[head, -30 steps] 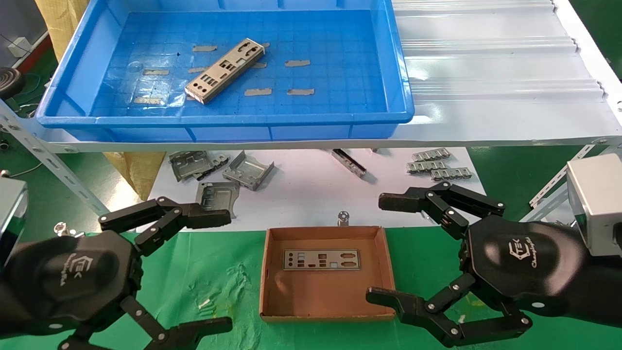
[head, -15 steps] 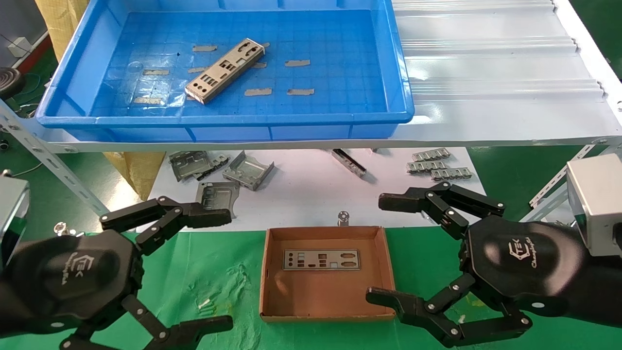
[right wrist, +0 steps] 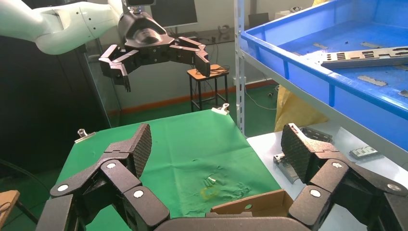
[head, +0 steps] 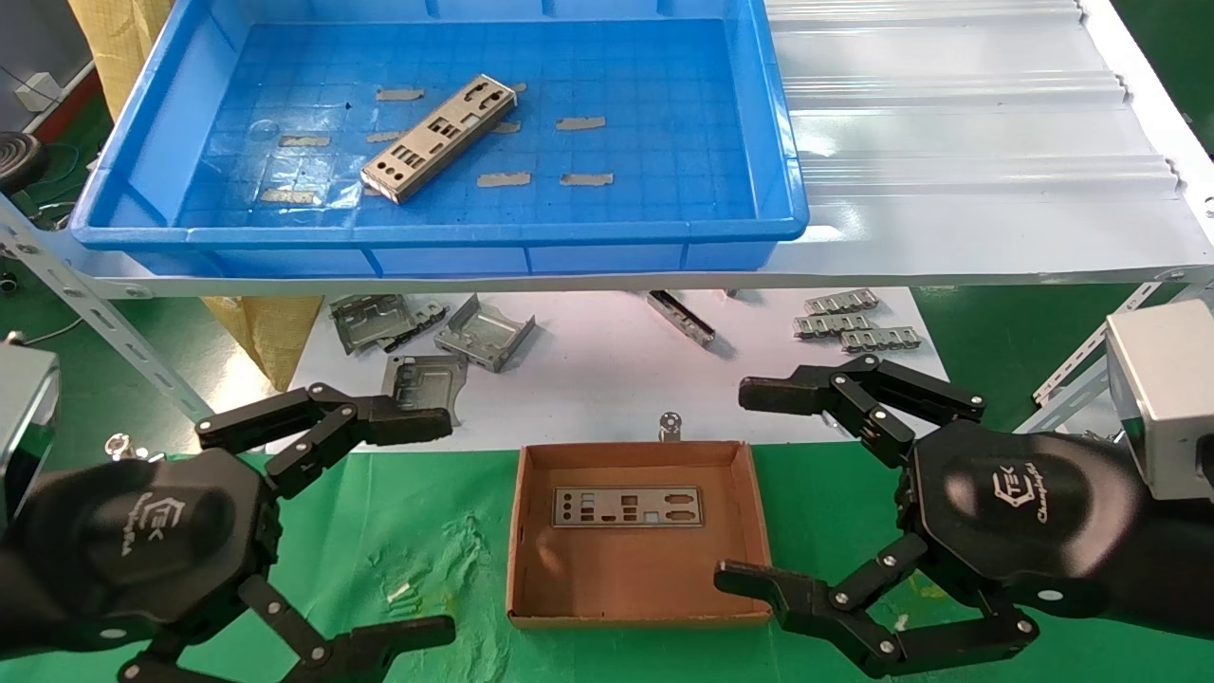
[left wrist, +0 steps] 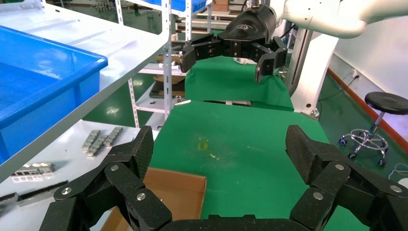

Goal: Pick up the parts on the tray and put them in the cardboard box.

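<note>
hovering either side of the cardboard box (head: 635, 607), left gripper (head: 417, 526) and right gripper (head: 749, 484) seemingly level, fingers wide.

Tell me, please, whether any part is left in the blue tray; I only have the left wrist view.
Observer: Yes, one remaining part lies diagonally on the tray floor.
Operator: Thanks; is anything in the cardboard box yet?
Observer: One boxed part lies flat toward the far wall of the cardboard box.
Operator: Where does the box sit relative to the arms?
Observer: Between the left gripper and right gripper, both open and empty.
</note>
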